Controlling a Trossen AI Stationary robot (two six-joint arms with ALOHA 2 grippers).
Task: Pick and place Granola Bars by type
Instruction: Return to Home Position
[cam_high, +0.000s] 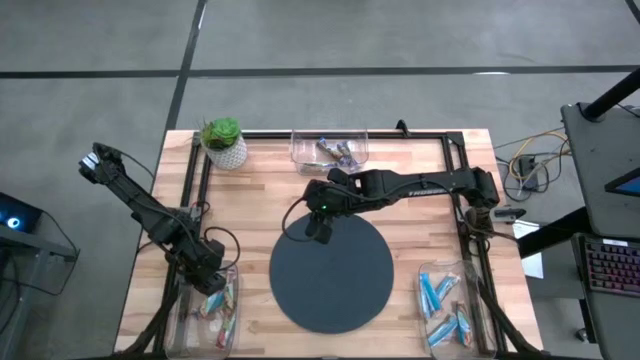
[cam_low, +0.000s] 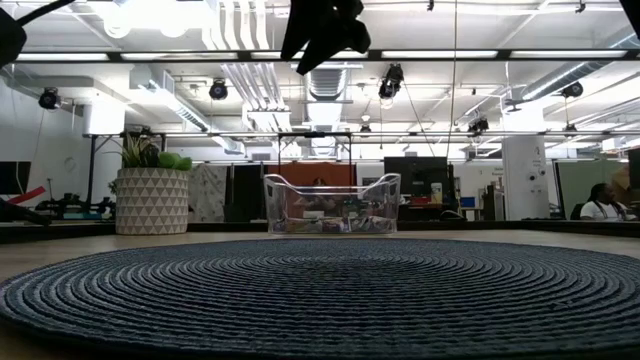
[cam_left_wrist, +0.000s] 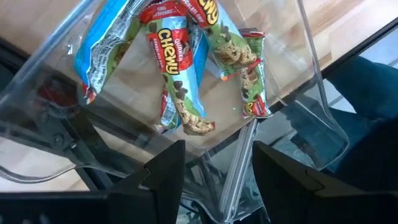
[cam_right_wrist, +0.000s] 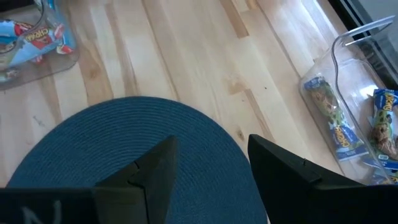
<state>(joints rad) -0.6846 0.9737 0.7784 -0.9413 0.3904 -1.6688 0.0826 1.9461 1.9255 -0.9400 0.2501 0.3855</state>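
The granola bars lie in three clear bins. Green, red and blue bars fill the near-left bin. Blue bars lie in the near-right bin, and darker bars in the far bin. My left gripper hangs open just over the near-left bin's rim and holds nothing; it also shows in the high view. My right gripper is open and empty, above the far left edge of the dark round mat.
A potted plant stands at the far left corner of the table. The far bin sits behind the mat. A black frame rail runs along the table's sides. Bare wood lies between the mat and the bins.
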